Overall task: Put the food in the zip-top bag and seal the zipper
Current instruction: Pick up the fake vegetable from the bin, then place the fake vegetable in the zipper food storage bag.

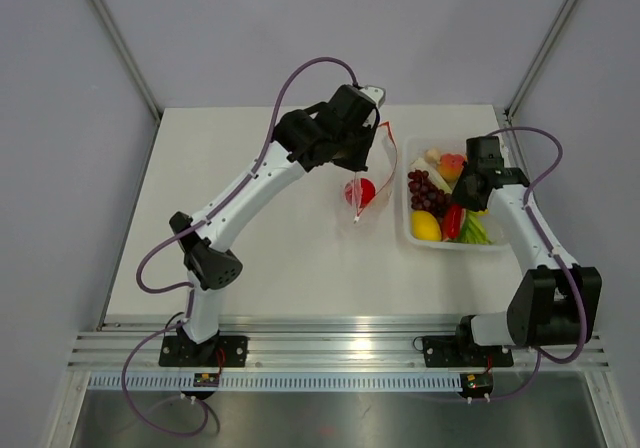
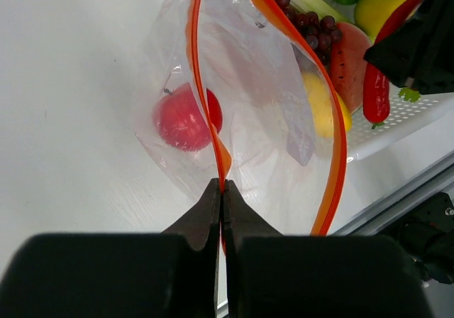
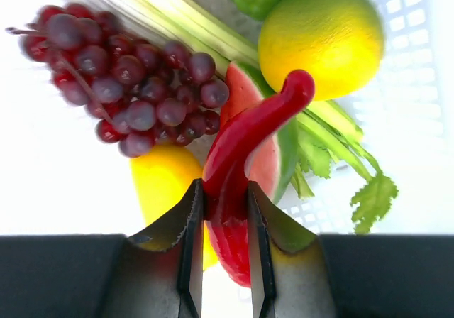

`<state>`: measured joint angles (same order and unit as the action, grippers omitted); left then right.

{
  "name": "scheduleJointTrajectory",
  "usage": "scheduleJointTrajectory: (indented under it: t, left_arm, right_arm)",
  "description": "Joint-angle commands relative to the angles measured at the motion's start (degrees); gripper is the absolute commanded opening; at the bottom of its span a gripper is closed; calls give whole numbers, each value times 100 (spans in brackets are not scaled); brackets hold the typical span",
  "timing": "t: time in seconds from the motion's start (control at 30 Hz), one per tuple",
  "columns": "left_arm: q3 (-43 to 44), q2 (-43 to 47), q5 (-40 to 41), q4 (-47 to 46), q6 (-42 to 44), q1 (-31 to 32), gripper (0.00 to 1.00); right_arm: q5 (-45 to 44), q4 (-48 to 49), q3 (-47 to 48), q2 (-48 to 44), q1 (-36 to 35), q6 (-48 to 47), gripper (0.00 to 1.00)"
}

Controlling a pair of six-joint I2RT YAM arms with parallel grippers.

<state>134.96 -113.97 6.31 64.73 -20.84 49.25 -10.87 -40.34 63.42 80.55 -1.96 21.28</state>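
Your left claw [image 2: 221, 187] clamps the zipper [image 2: 200, 84], right claw [image 3: 224, 190] one red chili [image 3: 257, 121]; one red fruit [image 2: 181, 117] in the zip-top bag [image 2: 273, 126].

Overhead, the left gripper [image 2: 221, 190] was lost under its own arm at the upper middle, and so was the top of the zip-top bag [image 1: 376, 173]. At the right, the right gripper [image 3: 225, 197] was buried the same way, but the food [image 1: 430, 193] in the white tray [image 1: 435, 245] was clear enough to name piece by piece. In the left wrist view the bag's mouth ran off the top edge, and a lemon [image 2: 320, 105] showed only as a blur through the plastic. In the right wrist view the red chili [image 3: 248, 135] vanished at its lower end between the fingers [image 3: 188, 247].
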Motion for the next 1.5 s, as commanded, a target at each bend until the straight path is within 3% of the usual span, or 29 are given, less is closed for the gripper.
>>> scheduleJointTrajectory:
  t: [0.0, 0.33, 0.6, 0.73, 0.87, 1.23, 1.47]
  left_arm:
    - [145, -300, 345, 172, 247, 75, 0]
    - [180, -644, 178, 5, 150, 207, 0]
    - [154, -626, -50, -66, 63, 207, 0]
    - [22, -556, -77, -127, 28, 207, 0]
    - [-101, -468, -103, -154, 10, 207, 0]
    - [-435, -222, -156, -250, -25, 207, 0]
    - [-453, -90, -428, -303, -113, 137, 0]
  right_arm:
    - [112, -176, 390, -540, 20, 192, 14]
    - [630, -168, 891, -1726, 20, 623, 5]
    - [1281, 456, 1164, -1983, -374, 1351, 0]
    - [458, 649, 1409, -1807, -1303, 1554, 0]
    - [340, 737, 1691, -1350, -1737, 1748, 0]
    - [-89, 1274, 1367, -603, -2353, 2223, 0]
    - [-301, 1449, 585, -813, -2503, 2513, 0]
